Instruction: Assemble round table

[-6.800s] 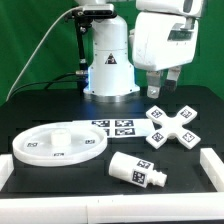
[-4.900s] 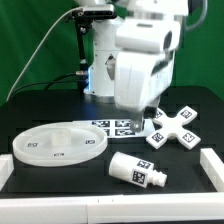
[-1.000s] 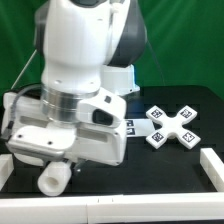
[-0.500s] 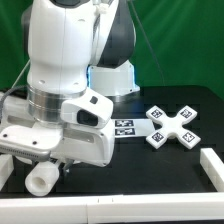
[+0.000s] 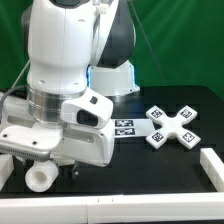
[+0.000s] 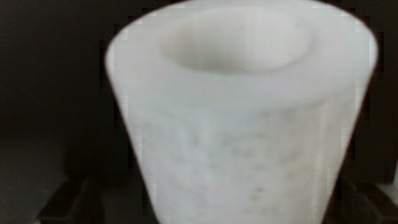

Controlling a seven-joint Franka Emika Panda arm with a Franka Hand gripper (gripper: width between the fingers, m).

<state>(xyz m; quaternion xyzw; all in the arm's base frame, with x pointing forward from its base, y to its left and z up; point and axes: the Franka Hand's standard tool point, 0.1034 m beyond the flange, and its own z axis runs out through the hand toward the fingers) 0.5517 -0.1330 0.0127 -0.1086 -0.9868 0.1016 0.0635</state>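
The short white cylinder leg (image 5: 40, 177) shows at the exterior view's lower left, sticking out from under my arm with its open end toward the camera. It fills the wrist view (image 6: 231, 120), hollow end up. My gripper (image 5: 52, 163) is open around the leg, and its dark fingers (image 6: 68, 202) show at the leg's sides. The white cross-shaped base (image 5: 170, 126) with black-and-white tags lies on the black table at the right. The large round disc is hidden behind my arm.
The marker board (image 5: 122, 128) lies in the middle of the table, partly behind my arm. A white raised border (image 5: 212, 166) runs along the table's right front. The arm's pedestal (image 5: 118, 78) stands at the back.
My arm swung from the back right over to the front left and moved the leg there from the front middle of the table. In the last second the leg shifted a little further left.
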